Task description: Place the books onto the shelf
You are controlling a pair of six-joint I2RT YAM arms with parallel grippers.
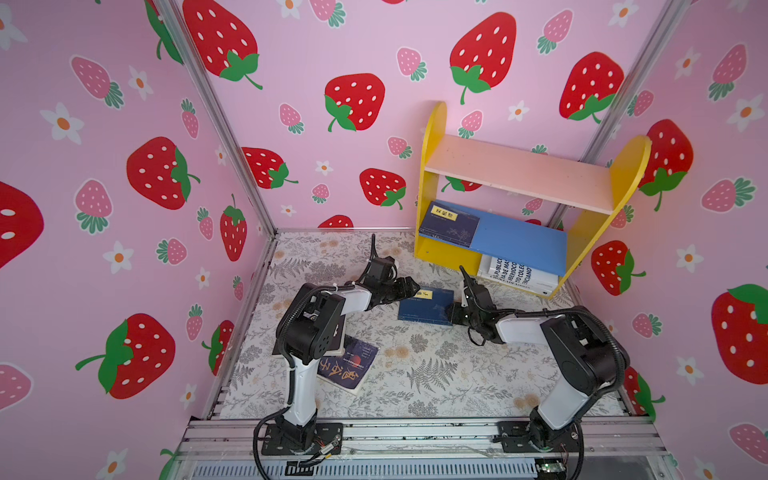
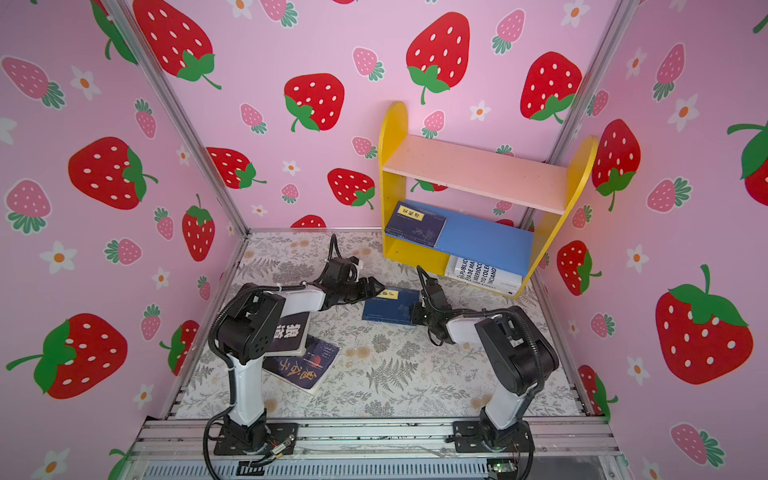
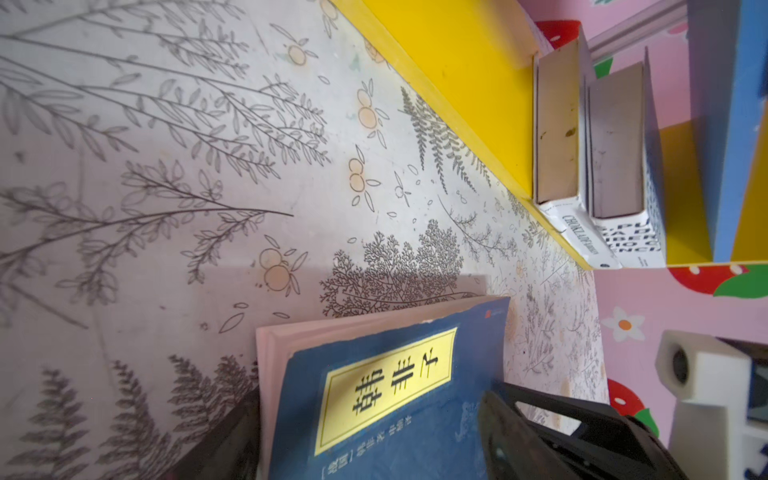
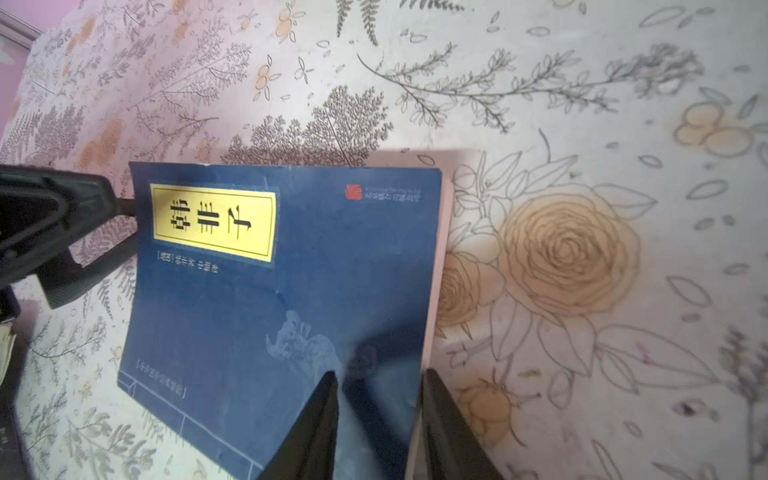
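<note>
Navy book [image 4: 282, 291]; opposite ends between both jaws

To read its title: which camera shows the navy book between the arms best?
Right wrist view: the navy book shows nearly whole, label legible. Left wrist view crops it; both top views show it small.

A navy book [image 1: 426, 309] fills the gap between the left end effector [image 1: 414, 286] and the right end effector [image 1: 449, 315]. Beyond the right one stands the shelf [image 1: 432, 137]; white books [image 1: 515, 272] block part of its bottom bay. A second navy book [image 1: 449, 226] takes the blue board's [image 1: 523, 243] end nearer the left end effector; the rest, and the pink board [image 1: 519, 172], lie bare. Dark books [image 1: 349, 365] lie on the near side of the left end effector.
</note>
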